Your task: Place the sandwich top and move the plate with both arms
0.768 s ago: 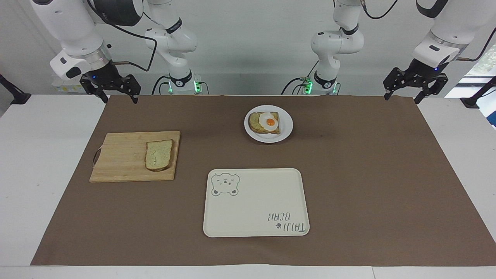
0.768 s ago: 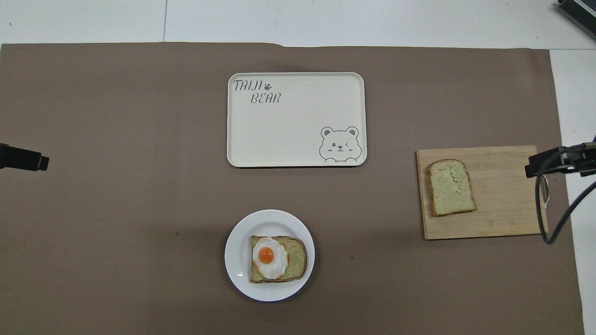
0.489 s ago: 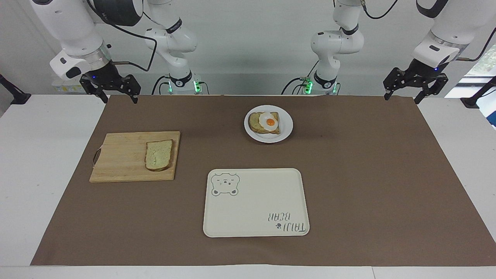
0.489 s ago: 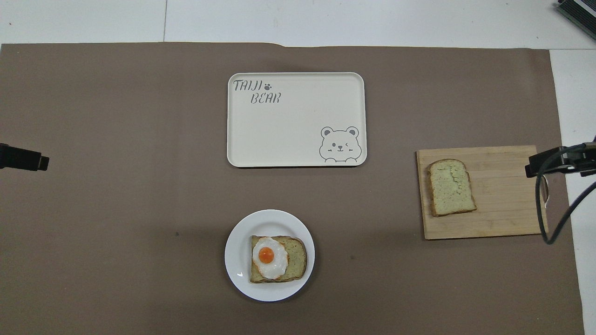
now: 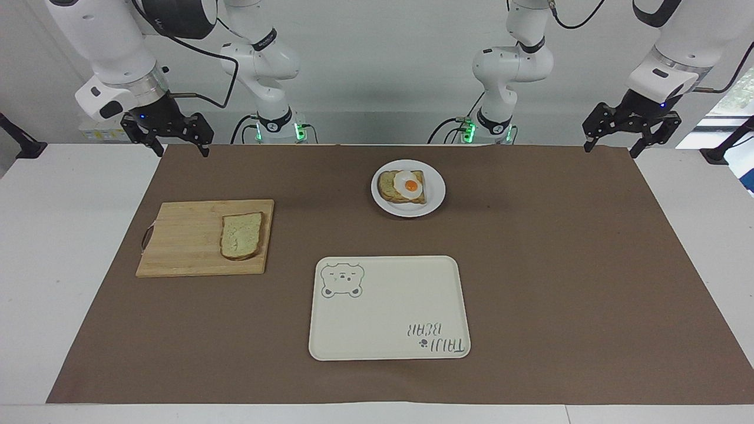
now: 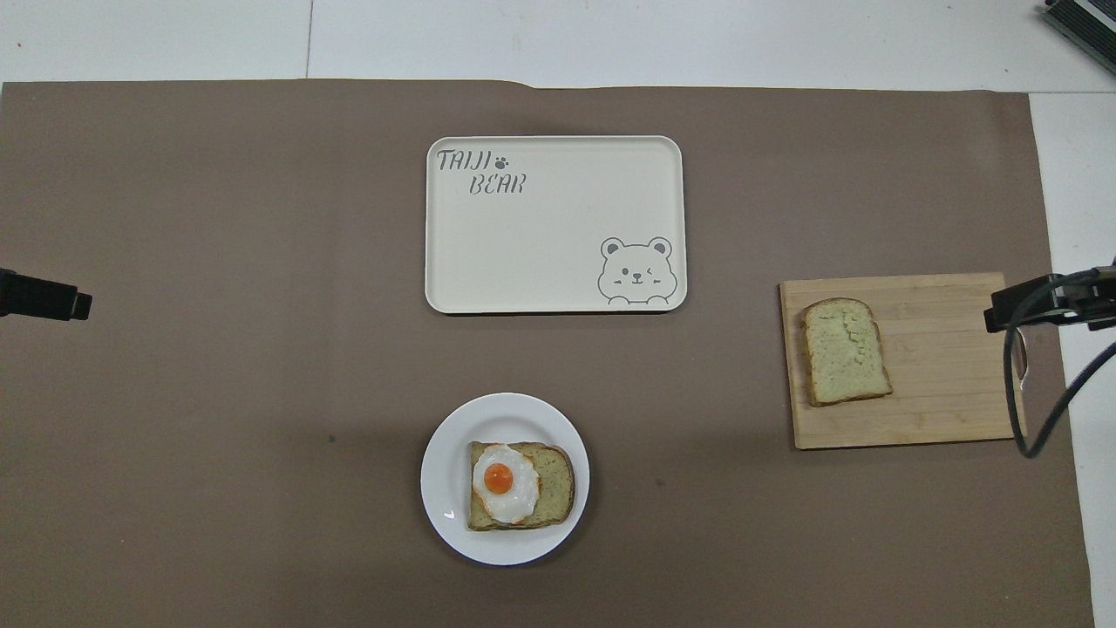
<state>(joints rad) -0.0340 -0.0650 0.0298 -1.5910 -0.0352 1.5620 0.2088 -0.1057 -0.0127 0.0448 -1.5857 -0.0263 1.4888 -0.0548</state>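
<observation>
The sandwich top [image 5: 240,235] [image 6: 844,351] lies flat on a wooden cutting board [image 5: 182,238] [image 6: 942,366] toward the right arm's end of the table. The white plate [image 5: 435,193] [image 6: 445,475] stands mid-table near the robots and bears a bread slice with a fried egg [image 5: 406,186] [image 6: 501,481]. My right gripper [image 5: 181,151] is open and empty, raised over the mat's side edge by the cutting board's handle. My left gripper [image 5: 610,151] is open and empty over the mat's opposite side edge. Both arms wait.
A cream tray with a bear drawing [image 5: 389,312] [image 6: 540,253] lies farther from the robots than the plate. A brown mat [image 5: 559,265] covers most of the table. The white bases of my two arms with green lights [image 5: 268,65] [image 5: 509,65] stand at the robots' edge.
</observation>
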